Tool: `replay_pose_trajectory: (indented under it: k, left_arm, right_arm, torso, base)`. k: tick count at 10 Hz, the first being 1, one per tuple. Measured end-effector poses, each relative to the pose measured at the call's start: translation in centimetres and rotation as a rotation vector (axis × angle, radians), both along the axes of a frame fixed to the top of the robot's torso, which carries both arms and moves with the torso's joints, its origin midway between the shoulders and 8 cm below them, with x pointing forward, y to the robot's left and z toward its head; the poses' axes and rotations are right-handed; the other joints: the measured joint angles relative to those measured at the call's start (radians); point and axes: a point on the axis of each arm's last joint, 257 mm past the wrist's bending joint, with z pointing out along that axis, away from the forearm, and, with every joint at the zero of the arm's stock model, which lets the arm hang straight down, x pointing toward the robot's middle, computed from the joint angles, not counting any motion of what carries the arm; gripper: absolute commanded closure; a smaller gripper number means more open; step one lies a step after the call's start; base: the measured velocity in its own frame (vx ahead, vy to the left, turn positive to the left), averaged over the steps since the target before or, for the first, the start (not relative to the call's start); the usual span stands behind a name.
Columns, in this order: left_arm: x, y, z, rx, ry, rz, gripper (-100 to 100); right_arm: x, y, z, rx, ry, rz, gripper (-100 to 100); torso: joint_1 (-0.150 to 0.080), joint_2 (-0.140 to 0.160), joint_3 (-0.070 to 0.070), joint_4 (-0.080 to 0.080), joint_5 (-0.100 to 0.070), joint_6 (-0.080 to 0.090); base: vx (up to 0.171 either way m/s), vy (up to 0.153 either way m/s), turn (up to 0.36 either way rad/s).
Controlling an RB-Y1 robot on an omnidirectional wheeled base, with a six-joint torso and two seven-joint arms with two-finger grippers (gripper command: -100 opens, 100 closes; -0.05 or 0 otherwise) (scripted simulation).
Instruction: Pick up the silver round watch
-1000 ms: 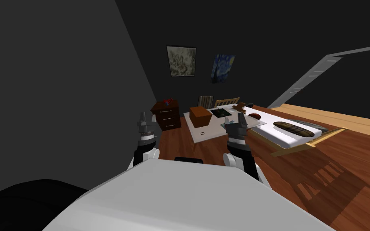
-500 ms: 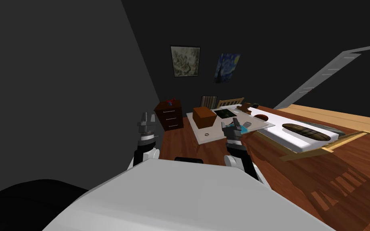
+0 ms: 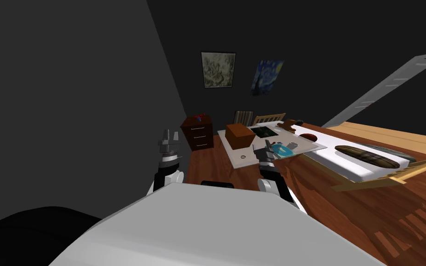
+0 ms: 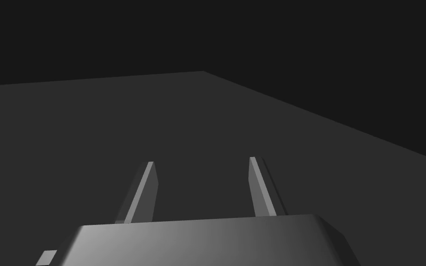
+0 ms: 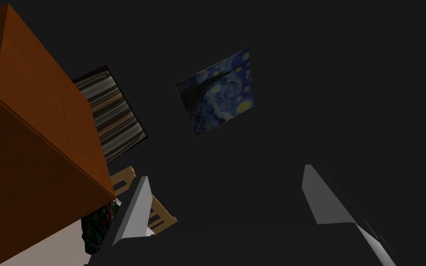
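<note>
The silver round watch (image 3: 243,156) lies as a small ring on the white table (image 3: 229,143), near its front edge and in front of a brown box (image 3: 240,135). My right gripper (image 3: 263,148) hovers just right of the watch, over the table's front part, open and holding nothing. In the right wrist view the open right gripper (image 5: 225,174) points past the brown box (image 5: 32,138), which stands beside one finger. My left gripper (image 3: 169,135) is raised by the dark wall, well left of the table; its fingers (image 4: 149,184) stand apart and empty.
On the table are also a blue item (image 3: 280,149), a small grey cup (image 3: 292,145) and a dark mat (image 3: 265,131). A red-brown dresser (image 3: 198,132) stands left of it, chairs (image 3: 267,117) behind, and a bed (image 3: 369,161) right. A dark wall (image 3: 92,92) runs along my left.
The whole head view has shifted, so I have turned: table and bed now sit further right. My right gripper has reached forward and lower toward the table. The left arm has kept still.
</note>
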Motion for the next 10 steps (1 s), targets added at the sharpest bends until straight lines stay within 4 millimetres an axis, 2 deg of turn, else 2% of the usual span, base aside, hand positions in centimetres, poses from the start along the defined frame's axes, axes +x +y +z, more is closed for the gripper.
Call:
replay_pose_trajectory:
  k: [4, 7, 9, 10]
  left_arm:
    - [0.0, 0.0, 0.0, 0.0, 0.0, 0.0, 0]
    - [0.0, 0.0, 0.0, 0.0, 0.0, 0.0, 0]
    - [0.0, 0.0, 0.0, 0.0, 0.0, 0.0, 0]
    - [0.0, 0.0, 0.0, 0.0, 0.0, 0.0, 0]
  right_arm:
    - [1.0, -2.5, -5.5, 0.149, 0.094, -0.007, -100]
    - [0.9, -4.9, -10.0, 0.277, 0.169, -0.03, -100]
    - [1.0, -6.1, -12.1, 0.365, 0.208, -0.051, -100]
    - [0.5, -6.8, -13.7, 0.394, 0.231, -0.061, -100]
  torso:
    - [0.001, 0.0, 0.0, 0.0, 0.0, 0.0]
    - [0.001, -0.002, -0.001, 0.0, 0.0, 0.0]
    - [-0.001, -0.002, -0.001, 0.0, 0.0, 0.0]
    - [-0.003, 0.0, 0.0, 0.0, 0.0, 0.0]
  base:
    - [0.041, 0.089, 0.043]
    - [0.068, 0.092, 0.044]
    - [0.062, 0.066, 0.032]
    - [0.054, 0.065, 0.037]
